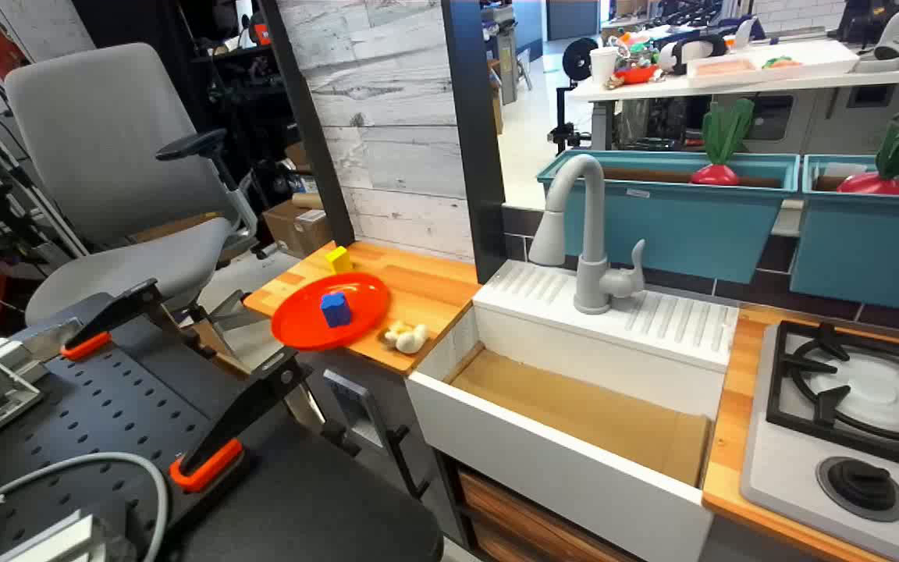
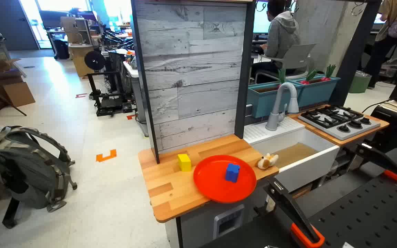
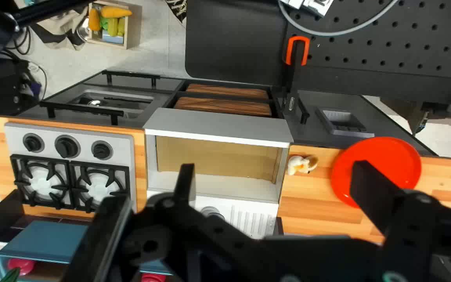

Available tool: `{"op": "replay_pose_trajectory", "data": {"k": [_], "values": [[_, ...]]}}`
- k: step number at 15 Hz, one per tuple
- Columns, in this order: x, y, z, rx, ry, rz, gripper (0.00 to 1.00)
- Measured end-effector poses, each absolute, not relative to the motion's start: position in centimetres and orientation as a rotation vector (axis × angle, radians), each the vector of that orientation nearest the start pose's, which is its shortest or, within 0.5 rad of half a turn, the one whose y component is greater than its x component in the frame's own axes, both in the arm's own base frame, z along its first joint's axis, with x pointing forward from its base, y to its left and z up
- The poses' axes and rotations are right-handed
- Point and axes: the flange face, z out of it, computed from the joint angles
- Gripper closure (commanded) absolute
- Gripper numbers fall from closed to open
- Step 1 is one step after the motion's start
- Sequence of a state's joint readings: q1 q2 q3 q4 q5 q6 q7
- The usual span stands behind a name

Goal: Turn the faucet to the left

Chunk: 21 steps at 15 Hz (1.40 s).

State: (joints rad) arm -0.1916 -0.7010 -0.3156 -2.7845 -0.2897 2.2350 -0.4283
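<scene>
Faucet (image 1: 593, 234) stands at the back of the white sink (image 1: 559, 460), right of middle in an exterior view. Low in the wrist view, the gripper (image 3: 273, 168) has its jaws spread wide.

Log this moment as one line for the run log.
hand: open, nothing held | faucet: upright, untouched | blue block: on red plate

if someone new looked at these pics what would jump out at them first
Probably the bright red plate on the wooden counter beside the sink, with a blue block on it. Next, the grey faucet arching up at the back of the sink, with teal planters behind it. In the wrist view, the dark, open gripper fills much of the foreground.
</scene>
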Motion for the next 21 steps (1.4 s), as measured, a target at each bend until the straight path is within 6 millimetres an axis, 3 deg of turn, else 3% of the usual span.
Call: {"op": "replay_pose_trajectory", "data": {"k": [5,8,11,15,21], "values": [[30.3,-16.7,40.8,-3.222,-0.195,-0.178,0.0],[32.3,-16.7,40.5,-3.214,-0.114,-0.162,0.0],[36.1,-16.2,40.0,-3.187,-0.026,-0.148,0.0],[42.9,-15.7,38.3,-3.147,0.114,-0.175,0.0],[52.8,-17.2,32.1,-3.132,0.234,-0.195,0.0]]}}
